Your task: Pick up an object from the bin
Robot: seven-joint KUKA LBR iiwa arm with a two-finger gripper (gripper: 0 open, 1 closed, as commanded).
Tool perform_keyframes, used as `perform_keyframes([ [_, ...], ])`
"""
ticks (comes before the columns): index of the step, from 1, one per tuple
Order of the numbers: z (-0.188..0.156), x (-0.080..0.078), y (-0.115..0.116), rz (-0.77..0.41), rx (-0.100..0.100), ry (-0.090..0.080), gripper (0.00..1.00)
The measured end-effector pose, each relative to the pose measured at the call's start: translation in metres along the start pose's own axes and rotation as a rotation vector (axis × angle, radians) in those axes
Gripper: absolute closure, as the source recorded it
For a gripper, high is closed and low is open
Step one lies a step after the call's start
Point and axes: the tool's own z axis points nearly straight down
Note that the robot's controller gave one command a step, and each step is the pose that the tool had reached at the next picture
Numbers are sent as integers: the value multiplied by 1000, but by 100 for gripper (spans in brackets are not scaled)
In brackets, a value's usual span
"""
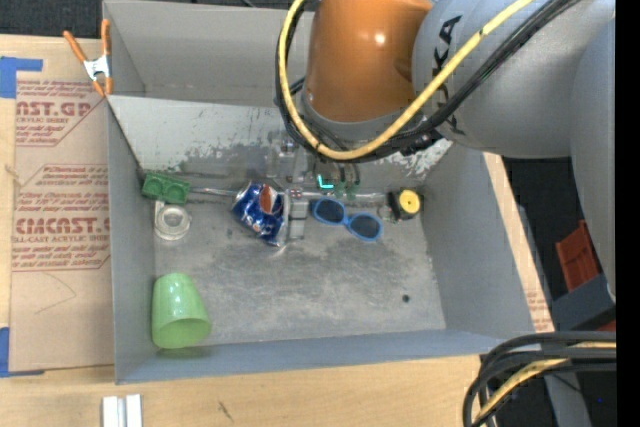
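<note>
My gripper (297, 221) reaches down under the orange wrist cover into the middle of the bin. It stands between a crushed blue, white and red drink can (259, 211) on its left and a pair of blue sunglasses (347, 218) on its right, close against the can's right side. A small yellow round thing with a dark centre (405, 203) lies just right of the sunglasses. The wrist cover hides most of the gripper's upper part.
At the bin's left lie a green tool head on a thin metal rod (165, 186) and a clear round ring (172, 221). A light green plastic cup (178, 312) lies on its side in the front left corner.
</note>
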Motion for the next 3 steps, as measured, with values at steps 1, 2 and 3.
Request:
perform_keyframes([
  [1,160,-12,-35,331,-1,-4,0],
  [2,127,-10,-24,427,-3,-8,0],
  [3,95,-15,-16,479,-3,-9,0],
])
